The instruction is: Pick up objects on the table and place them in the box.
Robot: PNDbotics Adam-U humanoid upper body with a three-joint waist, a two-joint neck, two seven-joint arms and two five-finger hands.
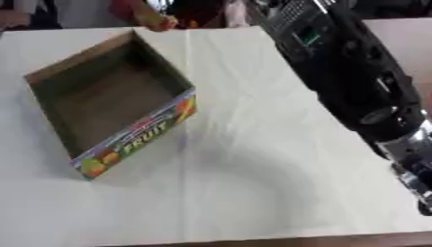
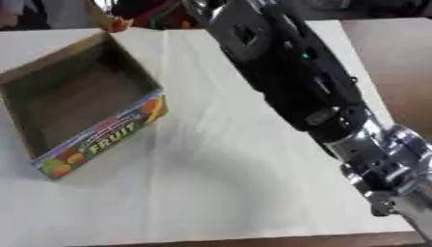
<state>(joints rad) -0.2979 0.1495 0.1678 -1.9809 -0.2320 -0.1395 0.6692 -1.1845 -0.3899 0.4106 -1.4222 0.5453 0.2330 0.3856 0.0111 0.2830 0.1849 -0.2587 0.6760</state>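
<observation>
Right hand (image 2: pixel 395 193): out of view past the top edge, at the end of the black robot arm (image 1: pixel 354 72). Can't tell if it's open or shut, or if it has hold of anything. It's well away from the near edge.

White cloth-covered table (image 1: pixel 253 193): a wide bare stretch of cloth lies to the arm's left, btwn it and the box. A brown strip of the near edge runs along the bottom, far from the hand. The far edge is at the top.

Count:
- 1 brown cardboard box w/ coloured fruit print and the word FRUIT on its front wall (image 1: pixel 139 137). It's well apart from the hand, to its left and nearer the front, open top up, turned at an angle to the table edges, w/ a brown floor inside.
- 1 small orange-yellow thing (image 1: pixel 158 21) at the far edge, just beyond the box's far corner. Shape is unclear.
- 1 arm in view. It runs diagonally from the lower right up to the hand and hides the table's right side behind it.
</observation>
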